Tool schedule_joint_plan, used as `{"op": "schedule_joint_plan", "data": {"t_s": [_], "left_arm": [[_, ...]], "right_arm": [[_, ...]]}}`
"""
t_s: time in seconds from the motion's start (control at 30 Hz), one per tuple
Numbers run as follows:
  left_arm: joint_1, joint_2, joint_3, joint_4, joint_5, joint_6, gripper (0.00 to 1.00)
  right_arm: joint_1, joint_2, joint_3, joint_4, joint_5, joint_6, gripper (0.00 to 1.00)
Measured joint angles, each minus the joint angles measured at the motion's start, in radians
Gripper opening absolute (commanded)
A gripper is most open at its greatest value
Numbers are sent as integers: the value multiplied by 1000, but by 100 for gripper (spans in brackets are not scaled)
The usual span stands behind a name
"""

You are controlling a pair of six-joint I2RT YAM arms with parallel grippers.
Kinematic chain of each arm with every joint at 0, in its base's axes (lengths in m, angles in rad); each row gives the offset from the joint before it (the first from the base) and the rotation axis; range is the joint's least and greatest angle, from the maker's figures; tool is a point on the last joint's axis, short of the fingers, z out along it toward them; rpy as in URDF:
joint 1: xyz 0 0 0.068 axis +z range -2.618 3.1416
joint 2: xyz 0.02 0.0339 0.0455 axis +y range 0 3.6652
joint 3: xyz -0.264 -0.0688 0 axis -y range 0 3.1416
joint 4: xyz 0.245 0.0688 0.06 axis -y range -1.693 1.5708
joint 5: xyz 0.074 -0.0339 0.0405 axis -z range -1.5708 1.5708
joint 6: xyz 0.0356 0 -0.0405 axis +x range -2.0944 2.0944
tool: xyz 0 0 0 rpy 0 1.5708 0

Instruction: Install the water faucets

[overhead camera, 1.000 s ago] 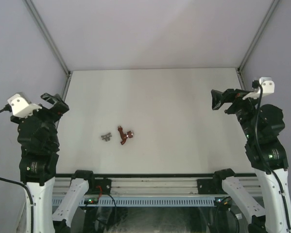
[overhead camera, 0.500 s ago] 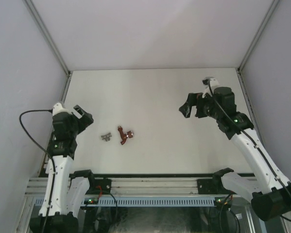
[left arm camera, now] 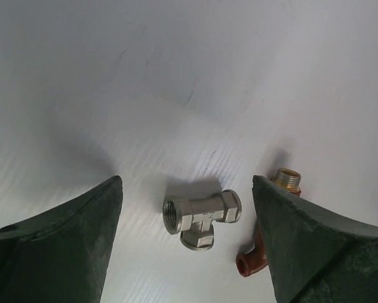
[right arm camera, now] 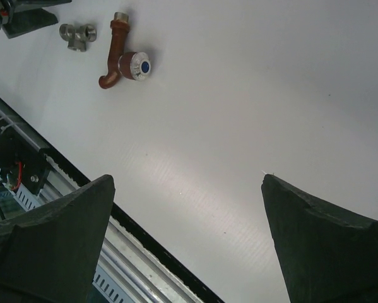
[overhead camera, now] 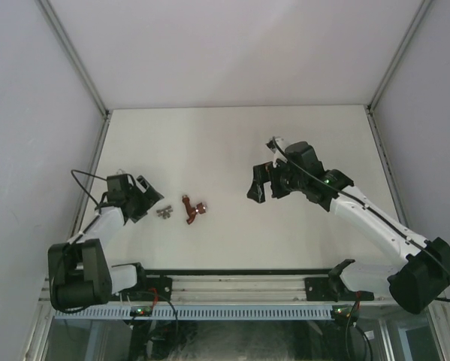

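Note:
A small silver tee fitting [left arm camera: 201,216] lies on the white table, also visible in the top view as the tee fitting [overhead camera: 164,213]. Right beside it lies the red-brown faucet [overhead camera: 191,209] with a brass threaded end and a round blue-dotted knob; the faucet [right arm camera: 120,53] shows whole in the right wrist view, while the left wrist view catches only part of the faucet [left arm camera: 257,255] behind a finger. My left gripper [overhead camera: 144,197] is low at the table just left of the fitting, open, its jaws either side of the fitting without touching. My right gripper [overhead camera: 266,183] hovers open, right of the faucet, holding nothing.
The white table [overhead camera: 240,143] is bounded by grey walls and corner posts. A metal rail [overhead camera: 232,289] with the arm bases runs along the near edge; the rail [right arm camera: 56,183] also shows in the right wrist view.
Both arms have come down from raised poses toward the parts. The left gripper dropped to the table beside the fitting and narrowed a little. The right gripper swung left toward the faucet.

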Motion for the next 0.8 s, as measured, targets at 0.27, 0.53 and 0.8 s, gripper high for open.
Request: {"op": "schedule_joint_plan", "data": {"t_s": [0.27,0.53,0.8], "left_arm": [[4,112,13,133,60,-8,81],[6,238,52,259,133,0,63],[-31,227,42,265,138,11,69]], "right_arm": [[21,18,0,3,-3,0,100],[53,45,0,38,-8,0,100],[123,93,0,63,37,-26,99]]}}
